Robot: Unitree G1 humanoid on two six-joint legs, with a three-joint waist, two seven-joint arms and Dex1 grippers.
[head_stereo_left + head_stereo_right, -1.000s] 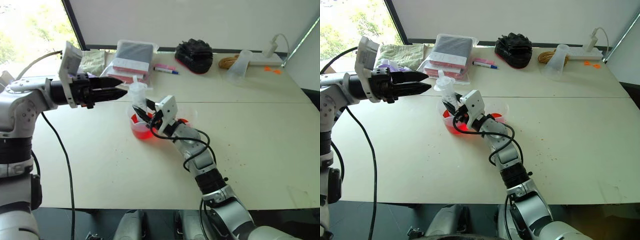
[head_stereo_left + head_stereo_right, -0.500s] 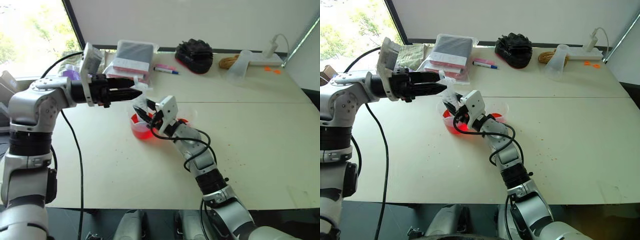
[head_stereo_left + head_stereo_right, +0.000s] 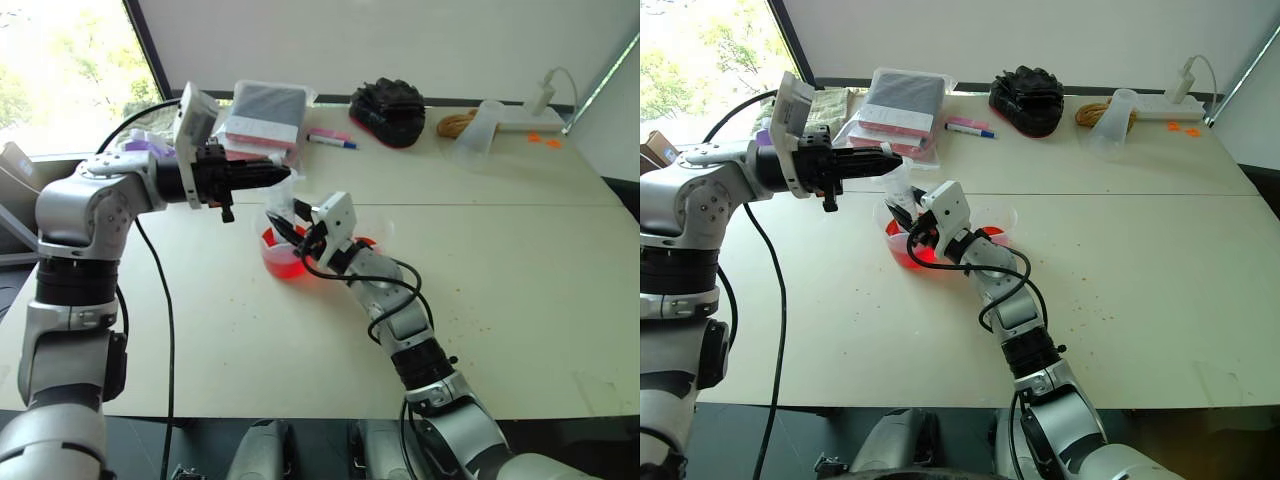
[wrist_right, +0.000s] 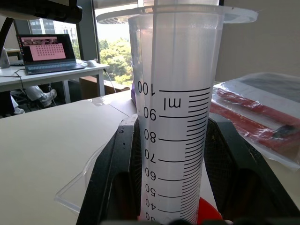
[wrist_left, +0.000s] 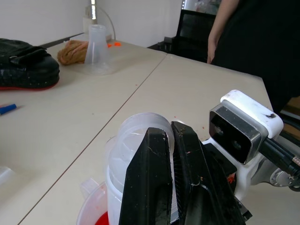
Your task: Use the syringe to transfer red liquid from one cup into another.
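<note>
Pale tabletop (image 3: 520, 260) by a bright window, both arms meeting over the red cups.

Right gripper (image 4: 178, 187) has its 2 black fingers clamped round the barrel of the syringe (image 4: 176, 117), which stands upright in the larger cup (image 3: 283, 255) holding red liquid (image 3: 285, 262); the printed scale reads up to 100 ml in the right wrist view. Left gripper (image 3: 282, 176) reaches in level from the window side, its 2 fingers (image 5: 150, 187) drawn together at the syringe's white plunger top (image 5: 140, 136); whether they actually pinch it cannot be told. Smaller cup (image 3: 368, 238) sits just beside the larger one, partly behind the right wrist. Along the far edge lie a bagged packet (image 3: 265, 110), a marker pen (image 3: 332, 140), a dark glove (image 3: 390, 108) and an overturned clear cup (image 3: 478, 130).
</note>
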